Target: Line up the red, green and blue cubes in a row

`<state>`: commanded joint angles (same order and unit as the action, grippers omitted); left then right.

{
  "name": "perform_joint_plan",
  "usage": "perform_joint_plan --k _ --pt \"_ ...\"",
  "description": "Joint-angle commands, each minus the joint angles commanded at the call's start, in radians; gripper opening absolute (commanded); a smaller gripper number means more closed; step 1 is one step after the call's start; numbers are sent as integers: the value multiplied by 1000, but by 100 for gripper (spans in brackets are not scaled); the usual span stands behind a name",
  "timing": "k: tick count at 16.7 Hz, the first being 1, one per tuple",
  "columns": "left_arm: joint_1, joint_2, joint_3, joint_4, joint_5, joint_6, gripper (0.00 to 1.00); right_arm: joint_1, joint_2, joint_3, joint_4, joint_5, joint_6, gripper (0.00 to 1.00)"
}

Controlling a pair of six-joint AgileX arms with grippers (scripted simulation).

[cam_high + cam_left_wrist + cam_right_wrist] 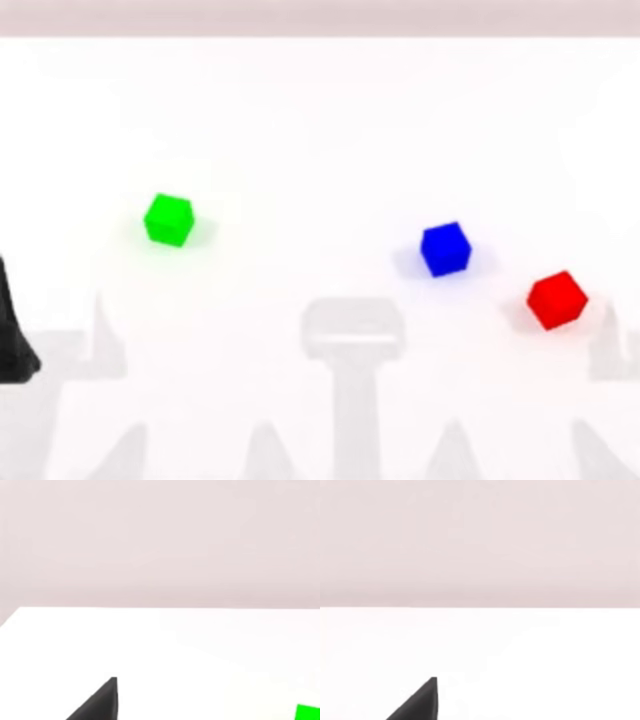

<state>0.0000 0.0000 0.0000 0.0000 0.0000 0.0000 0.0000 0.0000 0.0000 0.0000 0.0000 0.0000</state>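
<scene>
The green cube (168, 219) sits on the white table at the left. The blue cube (445, 249) rests right of centre, and the red cube (557, 299) lies a little nearer the front and further right, apart from it. My left arm (12, 335) shows as a black shape at the table's left edge, well short of the green cube. In the left wrist view a black tip of my left gripper (102, 702) shows, with a corner of the green cube (309, 713) off to one side. My right gripper (422, 702) shows only a black tip over bare table.
The white table (320, 130) runs back to a pale wall. Grey shadows of the arms and a camera stand fall along the front edge. Wide bare surface lies between the green and blue cubes.
</scene>
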Motion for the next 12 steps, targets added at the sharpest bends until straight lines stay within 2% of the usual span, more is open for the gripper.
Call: perform_joint_plan --k 6,12 --pt "0 0 0 0 0 0 100 23 104 99 -74 -2 -7 100" --pt "0 0 0 0 0 0 100 104 571 456 -343 -6 -33 100"
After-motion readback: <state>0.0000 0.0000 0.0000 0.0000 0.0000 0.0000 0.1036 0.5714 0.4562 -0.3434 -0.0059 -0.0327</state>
